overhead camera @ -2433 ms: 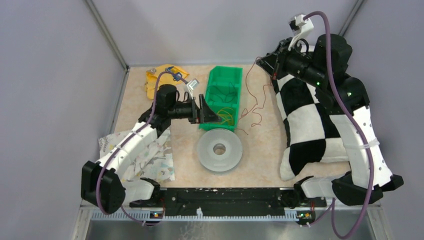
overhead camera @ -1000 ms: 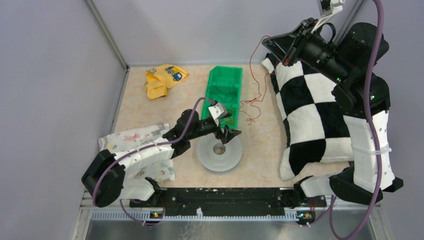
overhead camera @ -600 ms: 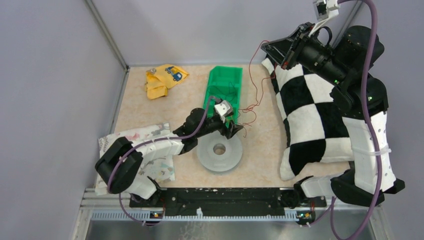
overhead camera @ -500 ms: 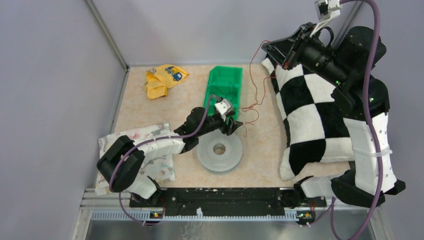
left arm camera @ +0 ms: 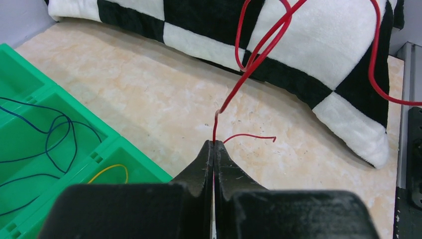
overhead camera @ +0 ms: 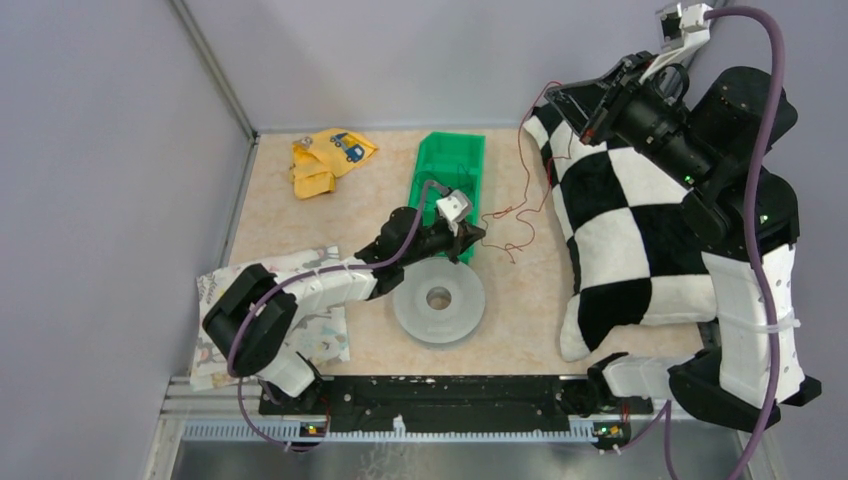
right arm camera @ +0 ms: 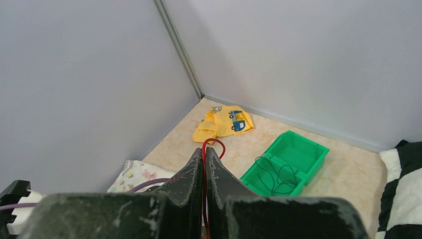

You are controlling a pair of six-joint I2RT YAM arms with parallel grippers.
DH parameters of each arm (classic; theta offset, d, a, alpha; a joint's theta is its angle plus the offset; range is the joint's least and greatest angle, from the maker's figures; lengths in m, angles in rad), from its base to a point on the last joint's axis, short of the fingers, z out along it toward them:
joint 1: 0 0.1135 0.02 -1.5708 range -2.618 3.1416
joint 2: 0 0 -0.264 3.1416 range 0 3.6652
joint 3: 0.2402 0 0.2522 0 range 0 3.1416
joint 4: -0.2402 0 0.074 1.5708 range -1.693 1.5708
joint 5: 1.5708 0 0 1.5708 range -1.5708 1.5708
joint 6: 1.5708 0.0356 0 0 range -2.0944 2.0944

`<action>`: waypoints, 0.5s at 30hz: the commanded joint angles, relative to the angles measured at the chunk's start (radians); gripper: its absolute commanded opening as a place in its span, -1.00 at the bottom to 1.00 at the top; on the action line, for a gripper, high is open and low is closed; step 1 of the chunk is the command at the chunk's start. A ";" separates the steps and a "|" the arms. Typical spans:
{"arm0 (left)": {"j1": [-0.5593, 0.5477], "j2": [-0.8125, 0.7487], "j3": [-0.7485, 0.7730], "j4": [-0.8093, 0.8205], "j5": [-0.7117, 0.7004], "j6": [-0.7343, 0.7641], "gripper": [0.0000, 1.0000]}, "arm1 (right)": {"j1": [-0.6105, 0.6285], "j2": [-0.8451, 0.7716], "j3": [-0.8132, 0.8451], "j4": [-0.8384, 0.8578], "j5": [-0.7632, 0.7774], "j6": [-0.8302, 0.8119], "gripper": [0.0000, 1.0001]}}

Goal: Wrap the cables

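The cables are one thin red-brown wire (overhead camera: 506, 213) that hangs from up high down to the table between the green bin and the pillow. My right gripper (overhead camera: 553, 97) is raised above the pillow's far corner and is shut on the wire (right arm camera: 219, 146), which loops out past its tips (right arm camera: 204, 149). My left gripper (overhead camera: 479, 235) is low beside the bin, shut on the wire's lower part (left arm camera: 234, 94), which rises from its tips (left arm camera: 214, 143); a short free end lies on the table. The grey round spool (overhead camera: 438, 300) lies flat just in front of the left gripper.
A green bin (overhead camera: 449, 160) with thin dark and yellow wires stands at the back centre. A black-and-white checkered pillow (overhead camera: 630, 235) fills the right side. Yellow cloth (overhead camera: 330, 160) lies at the back left, patterned cloth (overhead camera: 262, 305) under the left arm.
My left gripper moved from over the bin's front edge to the wire beside the bin and shut on it. The right arm drew the wire a little to the right.
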 commanded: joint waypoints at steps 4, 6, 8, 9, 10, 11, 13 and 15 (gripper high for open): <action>-0.003 -0.096 0.007 -0.031 0.010 0.005 -1.00 | -0.007 -0.033 -0.005 -0.017 0.074 -0.036 -1.00; -0.003 -0.139 0.006 -0.075 -0.001 0.008 -1.00 | -0.007 -0.038 -0.029 -0.020 0.086 -0.034 -1.00; -0.003 -0.183 0.012 -0.130 -0.012 0.001 -1.00 | -0.007 -0.049 -0.064 -0.015 0.103 -0.031 -1.00; -0.003 -0.208 0.018 -0.163 -0.027 -0.006 -1.00 | -0.007 -0.055 -0.086 -0.014 0.117 -0.030 -1.00; -0.003 -0.231 0.027 -0.203 -0.049 -0.018 -1.00 | -0.007 -0.063 -0.110 -0.010 0.135 -0.030 -1.00; -0.003 -0.253 0.037 -0.245 -0.080 -0.046 -1.00 | -0.007 -0.071 -0.140 -0.009 0.160 -0.032 -1.00; -0.003 -0.293 0.060 -0.322 -0.137 -0.079 -1.00 | -0.007 -0.086 -0.199 -0.010 0.211 -0.045 -1.00; -0.001 -0.321 0.089 -0.400 -0.170 -0.090 -1.00 | -0.008 -0.095 -0.263 -0.016 0.262 -0.060 -1.00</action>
